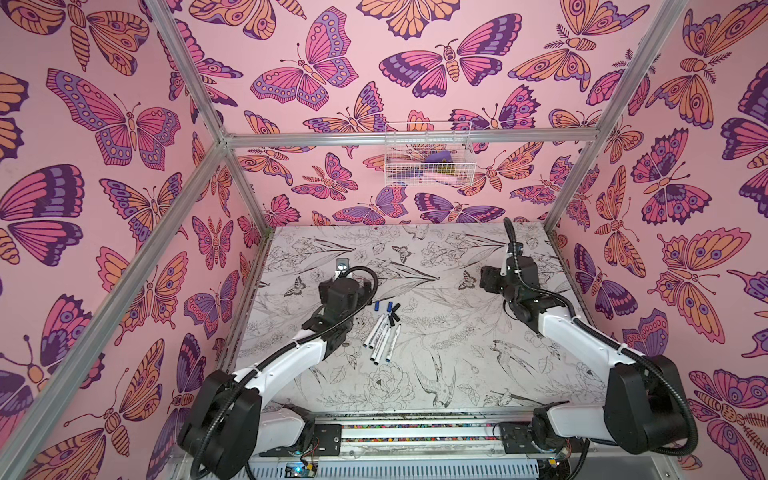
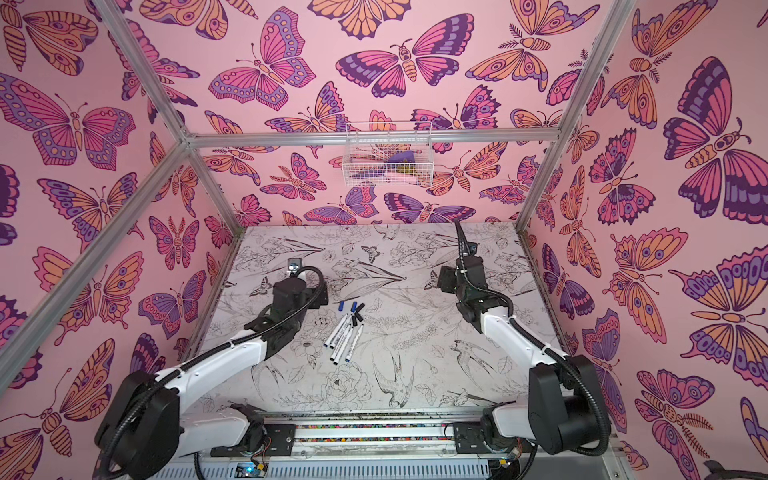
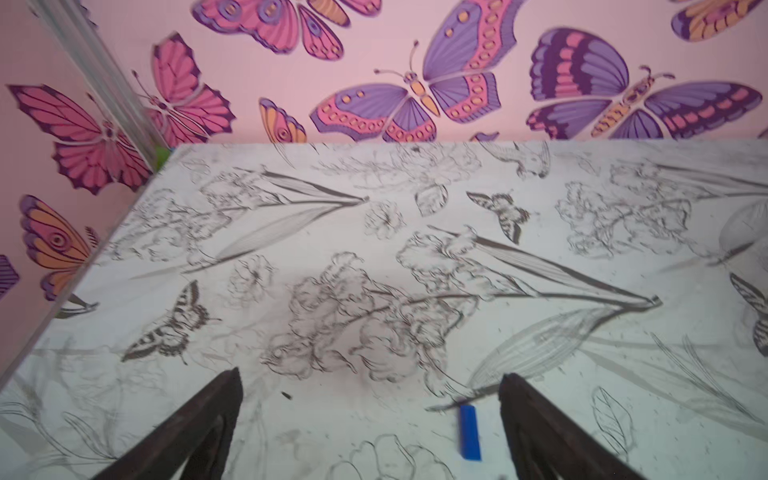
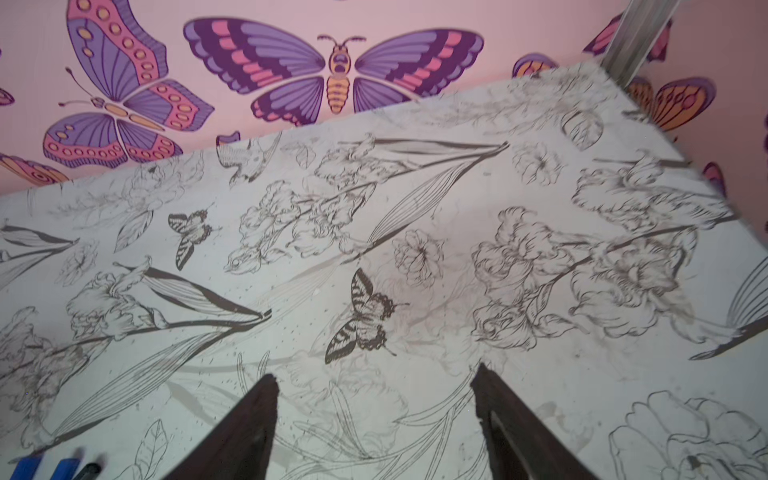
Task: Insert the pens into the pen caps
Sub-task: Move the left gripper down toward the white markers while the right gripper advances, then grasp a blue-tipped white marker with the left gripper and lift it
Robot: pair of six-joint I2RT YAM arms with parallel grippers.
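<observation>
Closest in is the rail (image 1: 415,432) both arms are bolted to, then the table (image 1: 457,374) just past it. The pens (image 1: 382,338) lie bunched mid-table, roughly parallel, with the pen caps (image 1: 388,309) loose around their far ends. The left fingers (image 3: 208,419) are spread wide and empty, with a blue cap (image 3: 470,432) on the table near one of them. The right fingers (image 4: 253,419) are spread and empty too, well off to the side. Looks like nothing's capped yet, so this is the opening reach. Next I'd guess one arm grabs a pen, the other a cap, then lines them up tip to opening
</observation>
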